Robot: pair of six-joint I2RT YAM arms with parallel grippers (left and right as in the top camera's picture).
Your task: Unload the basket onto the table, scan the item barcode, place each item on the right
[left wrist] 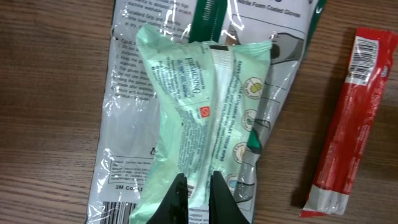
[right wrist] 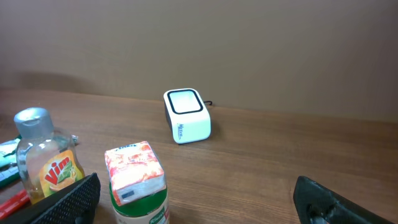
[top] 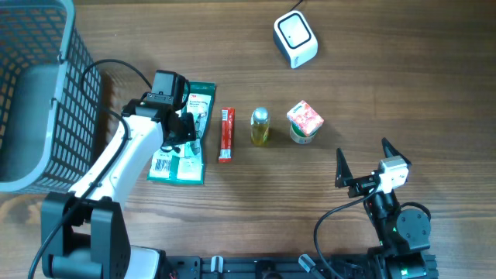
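The left gripper (left wrist: pixel 199 198) is down on the soft, film-wrapped mint-green pack (left wrist: pixel 199 106). Its two black fingers (left wrist: pixel 179 202) are pressed nearly together, with a pinch of the wrapper's near edge caught between them. An edge grip like this suits a limp packet, since the pack can be lifted and turned so its code faces the reader. The pack lies on top of a flat clear-and-green bag of gloves (left wrist: pixel 124 124), left of the table's middle. No barcode shows on its upper face, so the code is probably underneath; the striped code at the bag's lower corner belongs to the gloves. The small white box scanner (top: pixel 295 39) sits well apart at the far side, window facing upward. Beside the bag stand a slim red stick sachet (top: pixel 225 134), a little clear bottle of yellow liquid (top: pixel 260 126) and a round tub with a small red-and-white printed box on top, a row the carried pack would likely pass over. A grey mesh basket (top: pixel 77 85) stands beside the left arm. The right gripper (top: pixel 362 151) hangs near the front edge, fingers spread wide, holding nothing.
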